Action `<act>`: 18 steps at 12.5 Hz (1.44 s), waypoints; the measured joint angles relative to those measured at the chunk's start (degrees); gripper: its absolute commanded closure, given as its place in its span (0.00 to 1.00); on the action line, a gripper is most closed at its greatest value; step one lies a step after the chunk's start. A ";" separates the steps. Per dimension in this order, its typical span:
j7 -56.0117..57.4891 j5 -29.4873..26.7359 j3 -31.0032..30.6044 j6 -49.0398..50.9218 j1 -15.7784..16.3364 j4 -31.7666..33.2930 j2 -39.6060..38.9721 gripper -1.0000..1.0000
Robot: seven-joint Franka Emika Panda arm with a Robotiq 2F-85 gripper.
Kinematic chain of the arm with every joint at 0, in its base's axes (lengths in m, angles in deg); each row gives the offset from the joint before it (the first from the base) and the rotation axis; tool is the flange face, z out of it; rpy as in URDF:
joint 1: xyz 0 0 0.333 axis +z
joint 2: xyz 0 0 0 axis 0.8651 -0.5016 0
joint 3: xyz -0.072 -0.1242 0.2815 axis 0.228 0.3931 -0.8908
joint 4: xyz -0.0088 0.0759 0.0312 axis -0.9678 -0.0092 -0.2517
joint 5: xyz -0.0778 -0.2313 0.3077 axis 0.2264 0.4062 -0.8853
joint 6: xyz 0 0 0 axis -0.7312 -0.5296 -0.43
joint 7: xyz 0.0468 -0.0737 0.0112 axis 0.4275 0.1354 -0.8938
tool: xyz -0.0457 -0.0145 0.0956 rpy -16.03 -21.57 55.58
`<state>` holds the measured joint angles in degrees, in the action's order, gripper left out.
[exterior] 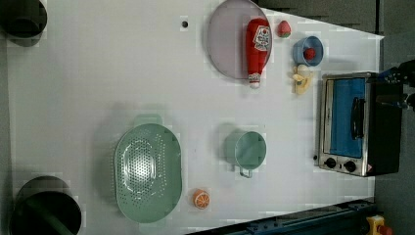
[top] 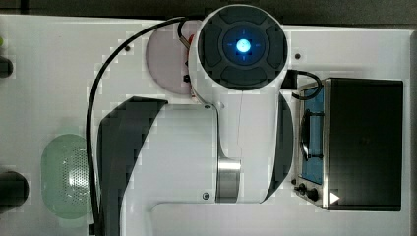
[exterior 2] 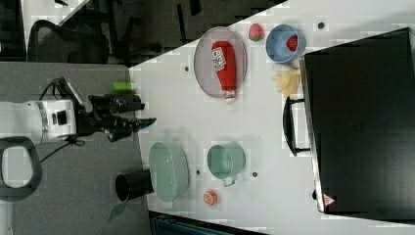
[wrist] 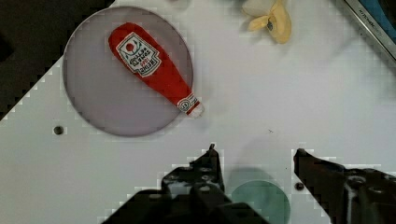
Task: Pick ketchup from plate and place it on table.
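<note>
The ketchup is a red bottle with a white label. It lies flat on the pale mauve plate, and its white cap pokes over the rim onto the white table. In the wrist view the ketchup and plate sit ahead of my gripper, which is open with nothing between its fingers. In the right view the gripper hangs well above the table, away from the ketchup. The arm covers part of the plate in the top view.
Beyond the plate are a strawberry, a blue bowl holding a small red fruit, and a yellow banana peel. A toaster oven, a green mug, a green perforated basket and an orange slice stand further off.
</note>
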<state>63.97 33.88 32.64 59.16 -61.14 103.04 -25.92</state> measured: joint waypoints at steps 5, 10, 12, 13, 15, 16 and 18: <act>-0.07 0.15 -3.04 3.89 -2.88 5.99 6.98 0.00; 0.06 0.16 -4.00 0.92 -3.16 5.60 2.51 0.00; 0.07 0.21 -4.19 -1.01 -3.32 5.60 -1.47 0.00; 0.07 0.12 -4.07 -2.38 -3.33 5.76 -3.53 0.00; 0.08 0.23 -4.04 -6.43 -3.37 6.49 -7.50 0.00; 0.08 0.09 -4.20 -7.85 -3.37 6.43 -9.65 0.00; 1.26 0.20 -4.47 -9.55 -3.53 6.27 -13.64 0.00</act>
<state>65.23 34.08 28.17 49.61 -64.66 109.31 -39.56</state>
